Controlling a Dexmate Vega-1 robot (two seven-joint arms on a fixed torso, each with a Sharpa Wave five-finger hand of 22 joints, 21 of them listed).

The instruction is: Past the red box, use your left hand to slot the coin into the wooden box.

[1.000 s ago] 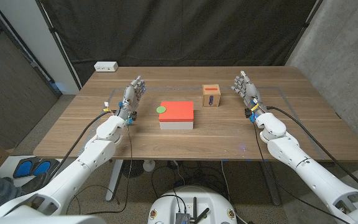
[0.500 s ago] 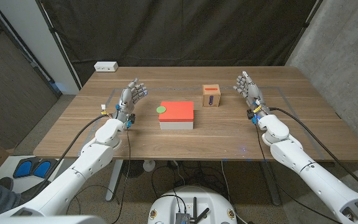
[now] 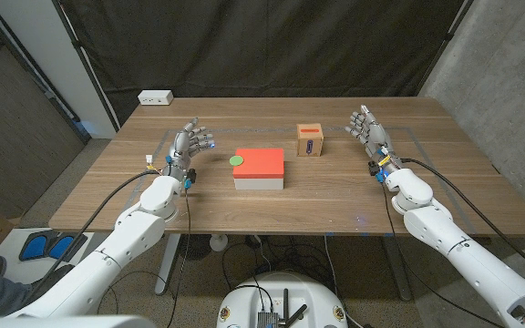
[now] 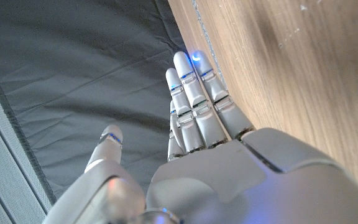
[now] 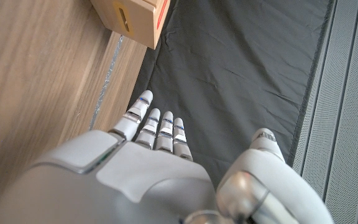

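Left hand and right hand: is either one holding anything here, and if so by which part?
Nothing is held. The left hand is partly open and the right hand open, both empty; the green coin lies on the red box.

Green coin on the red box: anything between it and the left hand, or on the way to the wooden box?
Nothing visible between the partly open left hand and the green coin on the red box. Bare table lies between the red box and the wooden box.
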